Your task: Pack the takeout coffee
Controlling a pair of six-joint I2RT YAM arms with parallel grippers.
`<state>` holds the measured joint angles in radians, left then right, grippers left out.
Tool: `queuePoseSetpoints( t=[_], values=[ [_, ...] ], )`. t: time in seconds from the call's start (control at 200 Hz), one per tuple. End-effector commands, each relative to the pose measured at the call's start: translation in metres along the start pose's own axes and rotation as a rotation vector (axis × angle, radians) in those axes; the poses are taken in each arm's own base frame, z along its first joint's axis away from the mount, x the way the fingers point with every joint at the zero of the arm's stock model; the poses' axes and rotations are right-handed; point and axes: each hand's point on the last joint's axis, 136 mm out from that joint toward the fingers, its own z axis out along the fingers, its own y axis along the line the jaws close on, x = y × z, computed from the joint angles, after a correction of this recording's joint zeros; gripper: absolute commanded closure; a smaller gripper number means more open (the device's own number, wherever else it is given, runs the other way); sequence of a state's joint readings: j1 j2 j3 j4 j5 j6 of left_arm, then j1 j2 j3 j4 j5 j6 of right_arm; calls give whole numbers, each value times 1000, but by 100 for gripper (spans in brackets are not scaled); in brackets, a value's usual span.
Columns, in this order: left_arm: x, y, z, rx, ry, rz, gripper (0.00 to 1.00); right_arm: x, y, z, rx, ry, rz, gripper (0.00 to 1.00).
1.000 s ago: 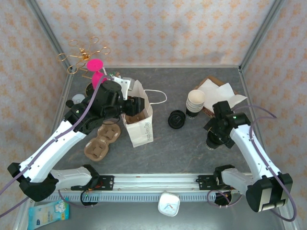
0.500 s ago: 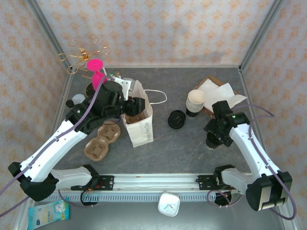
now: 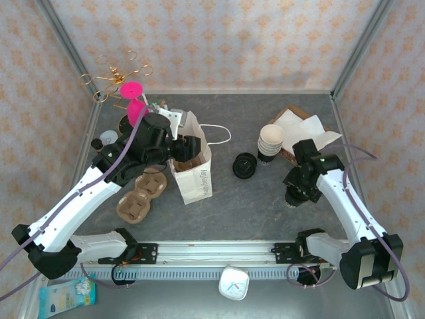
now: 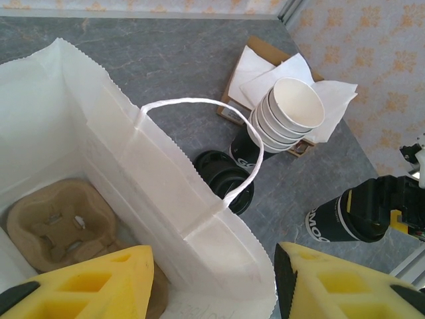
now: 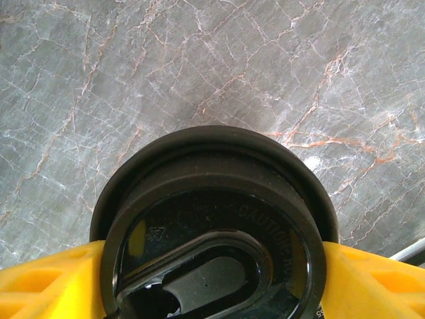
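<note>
The takeout coffee (image 5: 212,226), a dark paper cup under a black lid, stands on the grey table (image 3: 239,206) at the right (image 3: 293,200). My right gripper (image 3: 297,191) hangs straight over it, with a yellow finger (image 5: 46,279) pressed against each side of the cup below the lid. The same cup is at the right edge of the left wrist view (image 4: 335,222). My left gripper (image 4: 212,282) is open at the mouth of a white paper bag (image 3: 196,176), one finger inside and one outside its end wall. A brown pulp cup carrier (image 4: 60,226) lies in the bag.
A stack of white-rimmed cups (image 3: 270,141) and a pile of black lids (image 3: 244,165) stand between bag and coffee. Napkins on a brown tray (image 3: 302,126) lie behind. Another pulp carrier (image 3: 139,196) lies left of the bag, with a pink item (image 3: 133,93) at the back left.
The right gripper's fingers have closed in onto the coffee cup, and its wrist has shifted slightly. The left arm and the bag have stayed put.
</note>
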<state>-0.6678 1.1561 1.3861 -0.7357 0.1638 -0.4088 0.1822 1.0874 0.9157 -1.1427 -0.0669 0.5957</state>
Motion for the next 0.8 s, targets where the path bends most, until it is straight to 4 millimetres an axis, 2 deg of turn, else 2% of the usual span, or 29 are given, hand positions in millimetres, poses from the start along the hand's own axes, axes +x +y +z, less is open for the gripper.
queuePoseSetpoints(
  t=[0.0,0.185,0.47,0.796],
  values=[
    [-2,1,-2,-15,-15,26,47,5,-2,-2,9,34,-23,29],
    [-1,6,-4,-40,-16,15,47,3,1,-9,-3,35,-46,32],
    [-2,20,-22,-106,-45,-43,46,9,9,-30,-56,44,-93,37],
    [12,47,-50,-241,-21,-145,45,22,42,-67,-151,31,-207,38]
  ],
)
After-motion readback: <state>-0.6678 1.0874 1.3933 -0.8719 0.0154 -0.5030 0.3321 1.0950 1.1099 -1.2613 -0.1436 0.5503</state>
